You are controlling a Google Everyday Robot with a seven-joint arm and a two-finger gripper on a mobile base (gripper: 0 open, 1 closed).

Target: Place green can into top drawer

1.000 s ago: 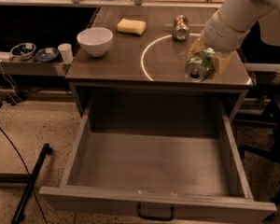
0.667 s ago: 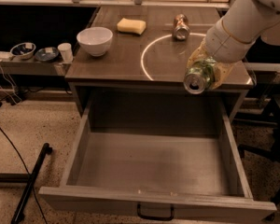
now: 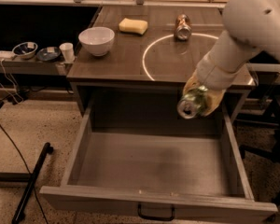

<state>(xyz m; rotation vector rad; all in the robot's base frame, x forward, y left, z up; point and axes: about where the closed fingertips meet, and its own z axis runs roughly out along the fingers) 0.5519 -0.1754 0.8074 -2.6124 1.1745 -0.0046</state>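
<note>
**Green can held over the open drawer**

Behind the top drawer (image 3: 107,200), the brown cabinet top (image 3: 126,59) carried a white bowl (image 3: 96,40), a yellow sponge (image 3: 133,26) and a copper can (image 3: 182,27). The drawer stood pulled out, its grey bottom showing wall to wall. Over the drawer's right rear corner, the gripper (image 3: 201,98) had its jaws closed round the green can (image 3: 191,105), tipped sideways. Its arm ran out of sight to the right.

Yellowish gripper (image 3: 199,97) w/ green can (image 3: 190,106) over grey drawer (image 3: 154,202).

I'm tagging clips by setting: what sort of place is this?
Probably a robotics lab: a white circle marked on the counter, loose cables on the floor, and the hand holding the green can over the open top drawer.
</note>
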